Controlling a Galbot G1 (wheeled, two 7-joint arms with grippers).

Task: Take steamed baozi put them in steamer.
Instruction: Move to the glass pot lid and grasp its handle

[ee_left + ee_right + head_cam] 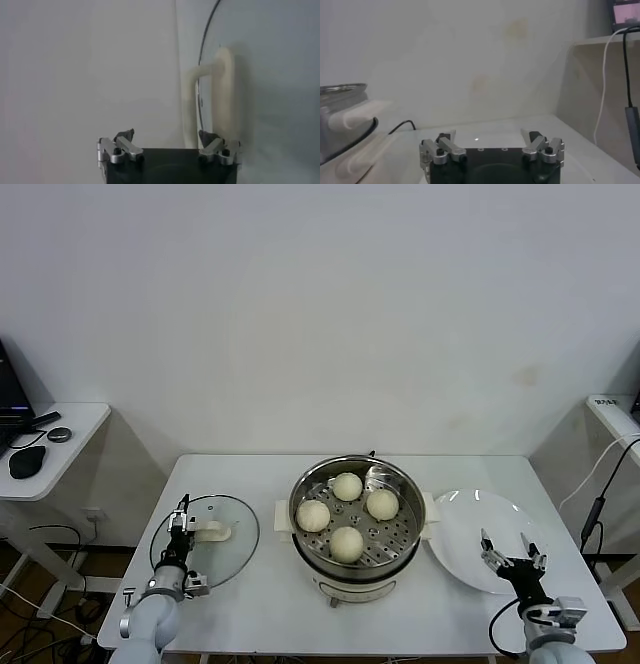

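- In the steamer (356, 529) at the table's middle sit four buns (347, 486).
- Left gripper (184, 522) hangs over the glass lid (232, 549), jaws wide, holding nothing.
- Right gripper (511, 550) hovers over the white plate (455, 534), jaws wide, holding nothing.

Four steamed baozi (347, 513) sit inside the one steamer (356, 578), on its perforated tray. Left of the steamer lies one glass lid (232, 552), and right of the steamer lies one white plate (462, 529). Two grippers are in view, the left gripper (181, 527) over the lid and the right gripper (512, 548) over the plate.
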